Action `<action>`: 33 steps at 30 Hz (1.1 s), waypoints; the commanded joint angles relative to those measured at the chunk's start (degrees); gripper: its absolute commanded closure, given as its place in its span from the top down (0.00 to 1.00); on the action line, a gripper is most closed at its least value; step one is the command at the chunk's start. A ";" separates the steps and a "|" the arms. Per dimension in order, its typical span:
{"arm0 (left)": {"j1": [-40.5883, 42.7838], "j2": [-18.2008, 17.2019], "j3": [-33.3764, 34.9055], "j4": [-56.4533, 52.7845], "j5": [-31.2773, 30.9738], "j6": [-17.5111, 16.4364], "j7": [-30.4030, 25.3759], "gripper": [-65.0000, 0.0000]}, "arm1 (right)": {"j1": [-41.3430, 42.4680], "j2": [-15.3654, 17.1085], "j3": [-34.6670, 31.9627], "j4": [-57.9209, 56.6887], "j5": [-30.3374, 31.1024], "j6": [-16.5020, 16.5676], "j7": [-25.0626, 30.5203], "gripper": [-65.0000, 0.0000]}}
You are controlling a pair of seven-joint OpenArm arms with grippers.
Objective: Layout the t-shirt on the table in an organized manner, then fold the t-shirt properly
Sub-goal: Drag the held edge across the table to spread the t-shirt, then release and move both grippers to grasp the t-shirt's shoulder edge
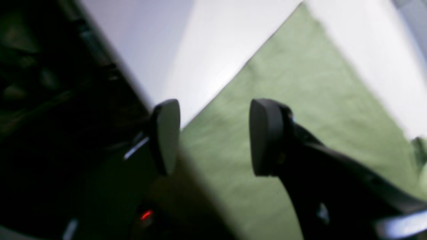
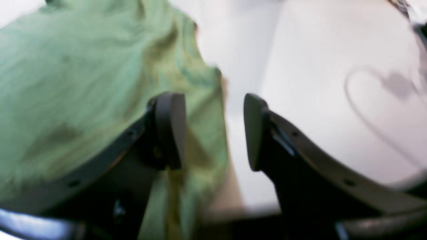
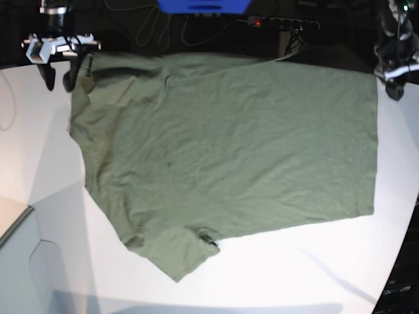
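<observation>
The olive-green t-shirt (image 3: 229, 150) lies spread wide and mostly flat on the white table (image 3: 294, 275), with wrinkles at its left side and one sleeve (image 3: 177, 252) pointing toward the near edge. My right gripper (image 3: 59, 80) hovers at the shirt's far left corner, open and empty. In the right wrist view the right gripper (image 2: 213, 130) straddles the shirt's edge (image 2: 83, 83), blurred. My left gripper (image 3: 395, 88) is at the shirt's far right corner. In the left wrist view the left gripper (image 1: 215, 136) is open and empty over the shirt (image 1: 293, 86) near the table (image 1: 213, 43) edge.
A power strip with a red light (image 3: 281, 23), cables and a blue object (image 3: 203, 5) lie beyond the table's far edge. A thin cable loop (image 2: 367, 110) lies on the table by the right gripper. The table drops off at the near right.
</observation>
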 commanded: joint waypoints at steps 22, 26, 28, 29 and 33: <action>-29.84 -0.63 5.52 -38.30 29.55 0.33 -2.11 0.50 | 30.03 8.43 -16.94 -11.88 0.53 0.24 -39.19 0.44; -36.70 -2.39 5.43 -46.48 32.71 0.42 -2.19 0.50 | 35.48 10.63 -18.70 -20.41 0.53 0.24 -41.04 0.44; -40.57 -3.01 5.52 -52.63 33.06 0.51 -4.48 0.50 | 38.73 11.24 -18.96 -25.51 0.53 0.24 -41.12 0.44; -42.06 -3.88 5.61 -55.53 33.15 0.51 -6.68 0.50 | 39.88 11.68 -19.14 -27.44 0.53 0.24 -41.12 0.44; -48.30 -6.61 5.78 -69.07 33.15 0.51 -16.96 0.50 | 44.10 13.26 -19.14 -34.39 0.53 -0.02 -40.68 0.44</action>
